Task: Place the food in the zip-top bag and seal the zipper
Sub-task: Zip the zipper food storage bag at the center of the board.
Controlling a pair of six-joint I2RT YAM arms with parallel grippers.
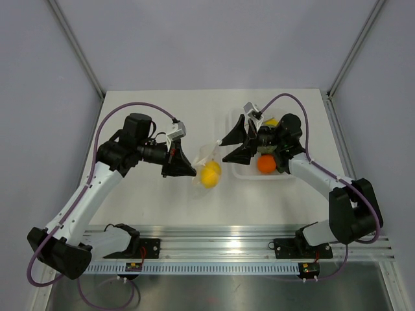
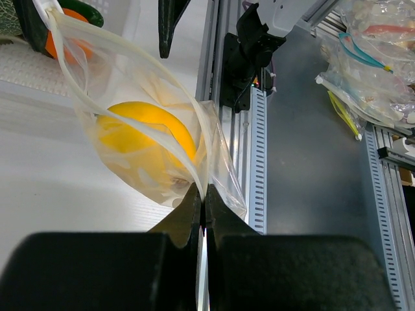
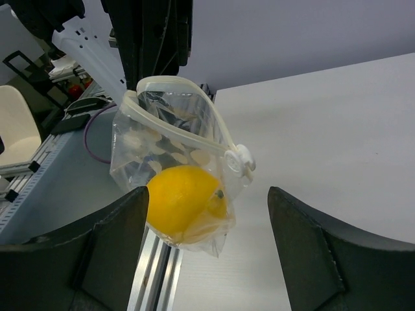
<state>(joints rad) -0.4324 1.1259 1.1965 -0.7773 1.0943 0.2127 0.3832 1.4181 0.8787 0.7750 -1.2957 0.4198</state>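
The food, a yellow lemon point(image 1: 210, 175), lies inside the clear zip-top bag point(image 1: 206, 162), which hangs above the table. My left gripper point(image 1: 190, 171) is shut on the bag's edge; in the left wrist view the jaws point(image 2: 202, 193) pinch the plastic just below the lemon point(image 2: 146, 139). The white zipper point(image 3: 185, 126) curves in an open loop at the bag's mouth, with its slider point(image 3: 240, 159) at the end by my right gripper. My right gripper point(image 1: 227, 142) stands open just right of the bag, and in its wrist view the wide-apart fingers point(image 3: 117, 246) frame the lemon point(image 3: 185, 201) without touching it.
A clear tray point(image 1: 249, 173) at the right holds a round orange fruit point(image 1: 266, 164) and something yellow point(image 1: 271, 122). The aluminium rail point(image 1: 233, 243) runs along the near table edge. Grey walls close the back and sides.
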